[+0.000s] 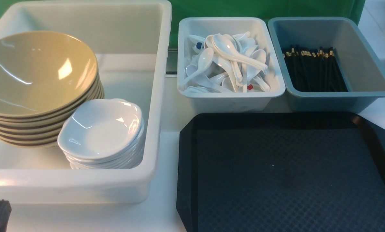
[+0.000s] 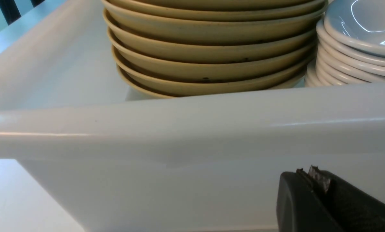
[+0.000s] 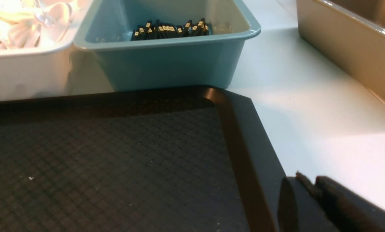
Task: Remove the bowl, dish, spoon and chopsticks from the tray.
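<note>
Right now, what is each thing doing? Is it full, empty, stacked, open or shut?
tray: bare, nothing on it.
bowls: stacked, tilted, in the white tub.
dishes: stacked, leaning beside the bowls.
spoons: jumbled pile in the small white bin.
chopsticks: bundled in the blue-grey bin.
left gripper: shut, holding nothing.
right gripper: shut, holding nothing.

Bare tray (image 1: 276,180), open from above; beyond its far rim, spoon tub (image 1: 229,96) and chopstick bin (image 1: 328,100)

tray (image 1: 286,174) cropped, lower bowls (image 1: 24,129) hidden
</note>
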